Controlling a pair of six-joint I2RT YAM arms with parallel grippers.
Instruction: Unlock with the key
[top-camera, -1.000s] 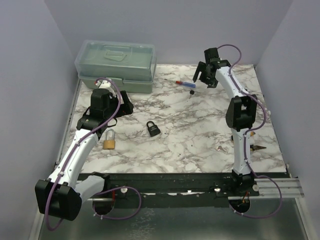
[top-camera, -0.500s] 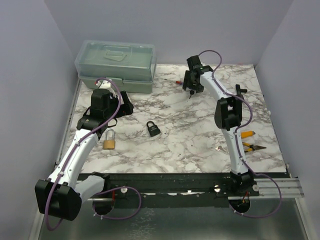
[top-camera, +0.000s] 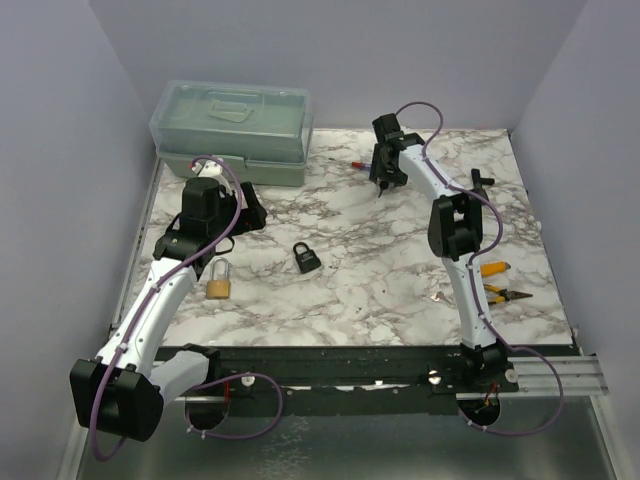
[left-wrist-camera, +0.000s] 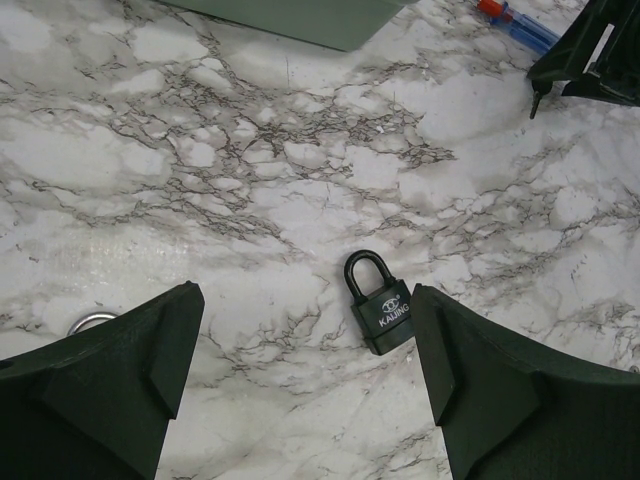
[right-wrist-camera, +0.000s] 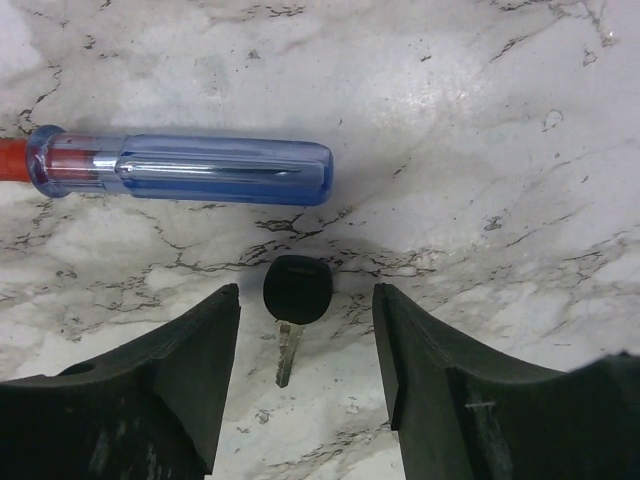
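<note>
White marble tabletop with dark veins (left-wrist-camera: 200, 150) across the whole frame. Small black padlock (left-wrist-camera: 383, 315) with white lettering lying flat just below centre, shackle closed and pointing toward 11 o'clock. Left gripper (left-wrist-camera: 305, 300) spread wide, dark fingers (left-wrist-camera: 100, 400) at 7 and 5 o'clock. Padlock between them, touching neither, nearer the 5 o'clock one. Curved silver metal loop (left-wrist-camera: 93, 322) at 8 o'clock, just beside the finger, rest hidden. Grey-green plastic box (left-wrist-camera: 310, 15) edge at 12 o'clock. Blue-and-red screwdriver (left-wrist-camera: 520, 25) at 1 o'clock, cut off by the frame. Black right gripper (left-wrist-camera: 595, 60) in the 2 o'clock corner, only partly in frame.

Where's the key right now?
Right wrist view: the key lies on the far side of the marble table, between the spread fingers of the right gripper, right beside the blue-handled screwdriver.
</note>
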